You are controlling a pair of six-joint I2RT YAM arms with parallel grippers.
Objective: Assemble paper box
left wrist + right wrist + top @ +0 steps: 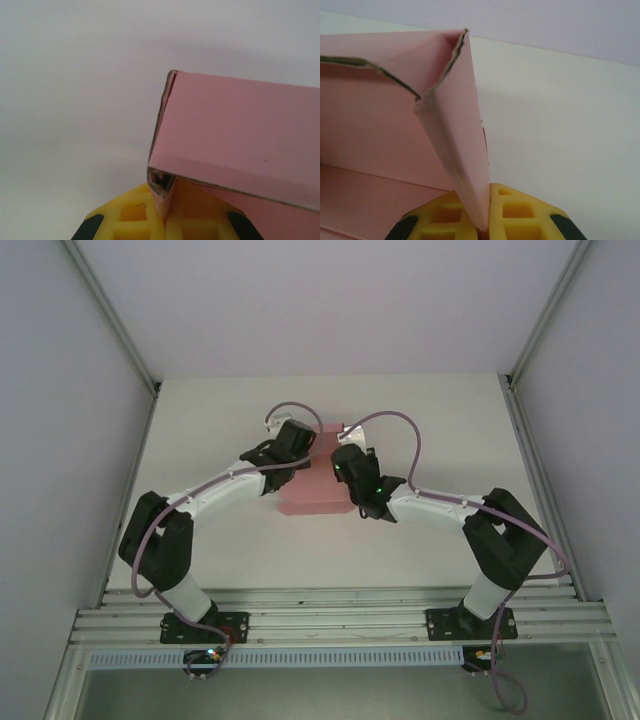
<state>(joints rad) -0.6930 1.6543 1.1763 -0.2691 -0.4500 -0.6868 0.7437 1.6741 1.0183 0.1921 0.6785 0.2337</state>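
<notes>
Yellow fingers (520, 215) of both hands pinched on the paper box (312, 492)
The right hand (482, 222) grips a folded side wall of the pink card at its lower edge, jaws nearly together; the left hand (165, 220) is clamped tight on a corner flap of the same box; the box sits at the middle of the white table (430, 430), between the two arms, partly under their wrists

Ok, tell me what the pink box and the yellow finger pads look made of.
The paper box: thin matte card, likely paperboard; its cut edges show a grey-brown core and the folds crease sharply. The yellow finger pads: probably moulded plastic or rubber, matte, with square recesses.
</notes>
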